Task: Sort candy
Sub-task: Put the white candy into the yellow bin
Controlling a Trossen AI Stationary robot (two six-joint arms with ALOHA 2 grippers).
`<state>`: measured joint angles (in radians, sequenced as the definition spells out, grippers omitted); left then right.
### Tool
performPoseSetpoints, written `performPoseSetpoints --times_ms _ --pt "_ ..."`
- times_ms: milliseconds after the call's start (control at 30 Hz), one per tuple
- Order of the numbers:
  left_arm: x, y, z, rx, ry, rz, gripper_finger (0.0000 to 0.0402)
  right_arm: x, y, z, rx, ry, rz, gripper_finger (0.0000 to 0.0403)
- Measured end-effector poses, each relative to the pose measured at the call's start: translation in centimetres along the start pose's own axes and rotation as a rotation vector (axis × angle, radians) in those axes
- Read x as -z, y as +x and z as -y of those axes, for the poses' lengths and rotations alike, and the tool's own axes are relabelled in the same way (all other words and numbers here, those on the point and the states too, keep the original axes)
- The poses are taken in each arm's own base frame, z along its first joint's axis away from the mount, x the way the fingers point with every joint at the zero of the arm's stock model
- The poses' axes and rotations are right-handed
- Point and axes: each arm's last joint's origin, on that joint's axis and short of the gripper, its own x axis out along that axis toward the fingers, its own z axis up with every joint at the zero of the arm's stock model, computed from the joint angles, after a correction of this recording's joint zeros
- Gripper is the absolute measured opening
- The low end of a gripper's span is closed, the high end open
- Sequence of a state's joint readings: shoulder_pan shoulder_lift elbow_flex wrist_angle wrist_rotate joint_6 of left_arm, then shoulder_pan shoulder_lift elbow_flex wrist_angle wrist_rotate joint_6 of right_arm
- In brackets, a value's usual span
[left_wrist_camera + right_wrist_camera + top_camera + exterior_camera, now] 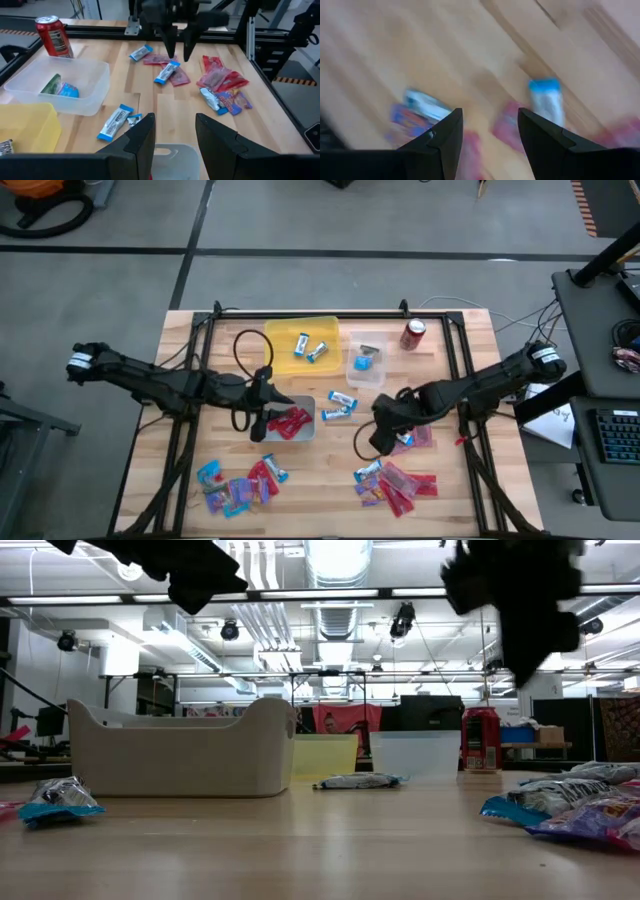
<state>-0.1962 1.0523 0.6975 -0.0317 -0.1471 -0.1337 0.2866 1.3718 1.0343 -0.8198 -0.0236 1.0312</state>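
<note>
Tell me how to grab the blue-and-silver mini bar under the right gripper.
The blue-and-silver mini bar lies flat on the wooden table, partly over a red packet. Descend from straight above and pinch across its narrow middle. The open right gripper already hangs just above it.

No lettering can be read anywhere: the print on the red soda can and on the small wrapped candy pieces is too small and blurred.
</note>
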Motion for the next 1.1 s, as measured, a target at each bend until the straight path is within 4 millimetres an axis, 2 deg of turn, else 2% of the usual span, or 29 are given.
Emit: performPoseSetpoints --times_ms 267,600,767,900,1100 --pt "0.0 0.0 0.1 0.002 -0.008 0.005 0.0125 1.0 2.5 1.3 0.239 0.020 -0.144 0.0180" --pt "0.0 0.0 0.1 0.002 0.002 0.006 0.0125 1.0 6.9 1.5 0.365 -0.107 -0.254 0.0180" --pt "0.0 0.0 0.1 0.002 0.002 0.007 0.0125 1.0 8.1 1.6 0.386 -0.157 -0.293 0.0173" --pt "-0.1 0.0 0.1 0.002 0.001 0.009 0.0125 1.0 8.2 1.6 0.385 -0.169 -0.294 0.0145" --pt "-0.1 0.0 0.1 0.002 0.001 0.009 0.0125 1.0 7.9 1.6 0.380 -0.172 -0.279 0.0066"
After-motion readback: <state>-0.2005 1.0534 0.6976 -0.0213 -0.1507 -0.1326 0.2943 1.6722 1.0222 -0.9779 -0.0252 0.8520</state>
